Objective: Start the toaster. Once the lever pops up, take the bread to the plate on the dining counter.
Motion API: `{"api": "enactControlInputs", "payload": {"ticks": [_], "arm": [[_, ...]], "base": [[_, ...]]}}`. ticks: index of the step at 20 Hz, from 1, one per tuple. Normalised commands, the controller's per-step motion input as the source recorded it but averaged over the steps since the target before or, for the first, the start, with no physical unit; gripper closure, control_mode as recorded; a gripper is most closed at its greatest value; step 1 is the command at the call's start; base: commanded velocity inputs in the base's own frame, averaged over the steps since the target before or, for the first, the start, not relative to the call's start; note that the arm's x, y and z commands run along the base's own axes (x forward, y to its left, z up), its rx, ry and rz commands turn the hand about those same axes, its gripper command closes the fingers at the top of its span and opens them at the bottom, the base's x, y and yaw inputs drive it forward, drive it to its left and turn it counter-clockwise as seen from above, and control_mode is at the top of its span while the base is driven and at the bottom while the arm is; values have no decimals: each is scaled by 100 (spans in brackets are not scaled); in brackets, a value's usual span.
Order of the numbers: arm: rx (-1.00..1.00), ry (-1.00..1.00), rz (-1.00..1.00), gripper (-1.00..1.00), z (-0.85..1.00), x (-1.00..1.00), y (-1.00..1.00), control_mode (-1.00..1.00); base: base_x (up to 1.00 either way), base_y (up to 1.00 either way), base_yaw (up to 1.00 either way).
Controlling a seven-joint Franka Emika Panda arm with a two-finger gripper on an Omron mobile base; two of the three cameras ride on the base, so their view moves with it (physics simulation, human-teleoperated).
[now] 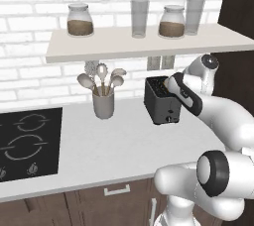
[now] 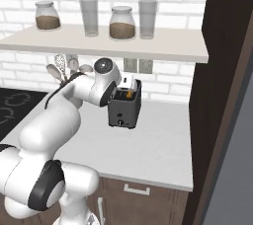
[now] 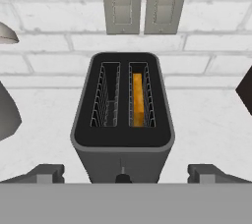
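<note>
Toaster [image 3: 123, 120] directly below my hand [image 3: 123, 173], fingers spread wide, nothing held.
Risk: bread [image 3: 138, 99] sits in the right-hand slot; lever [image 3: 122, 178] is small between my fingertips, so a push could slip off.

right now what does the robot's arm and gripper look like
The arm is glossy white with rounded, bulbous links and dark grey-black bands and caps at the joints. No loose cables or markings show. The gripper ends in two small, dark grey, blocky fingertips.

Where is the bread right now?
The bread sits upright in the right-hand slot of the toaster as the hand view shows it, on the worktop below two wall outlets.
</note>
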Motion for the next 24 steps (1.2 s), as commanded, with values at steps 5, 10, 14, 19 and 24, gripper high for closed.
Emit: {"api": "enactControlInputs", "payload": {"ticks": [5, 10, 14, 19, 24], "arm": [[0, 0, 0, -100, 0, 0, 0, -100], [0, 0, 0, -100, 0, 0, 0, -100], [0, 0, 0, -100, 0, 0, 0, -100], [0, 0, 0, -100, 0, 0, 0, -100], [0, 0, 0, -100, 0, 0, 0, -100]], "base": [[0, 0, 0], [0, 0, 0], [0, 0, 0], [0, 0, 0], [0, 0, 0]]}}
